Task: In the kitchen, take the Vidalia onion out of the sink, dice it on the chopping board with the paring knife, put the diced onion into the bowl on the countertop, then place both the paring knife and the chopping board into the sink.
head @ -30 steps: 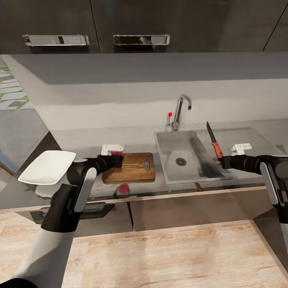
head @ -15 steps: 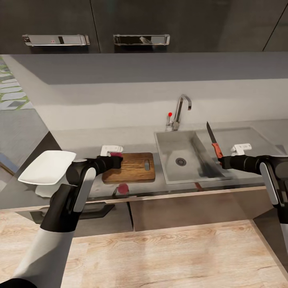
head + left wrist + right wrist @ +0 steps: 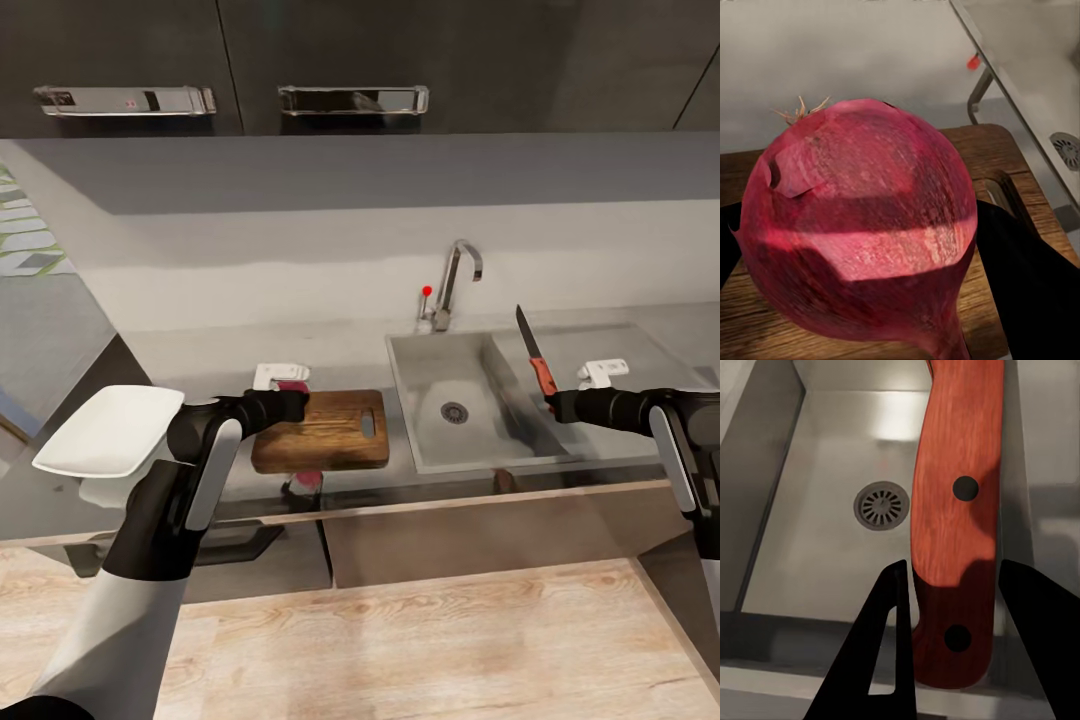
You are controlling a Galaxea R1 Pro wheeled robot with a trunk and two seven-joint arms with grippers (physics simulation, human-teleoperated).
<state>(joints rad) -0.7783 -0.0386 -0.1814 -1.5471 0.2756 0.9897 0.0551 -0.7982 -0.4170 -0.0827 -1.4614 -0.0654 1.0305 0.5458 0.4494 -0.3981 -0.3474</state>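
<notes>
Left gripper (image 3: 292, 392) clamps onion (image 3: 859, 229) just over board's (image 3: 335, 435) left end; right gripper (image 3: 553, 404) clamps knife (image 3: 534, 355) upright over sink (image 3: 430, 440), well right of the board.

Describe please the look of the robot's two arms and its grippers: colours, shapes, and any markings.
Each arm is built of rounded, glossy black segments with long white panels; the left arm's lowest section is light grey-white. The left gripper and right gripper each have a black wrist and carry a small white block. In the right wrist view the fingers are plain black tapered blades. No markings or cables show.
</notes>
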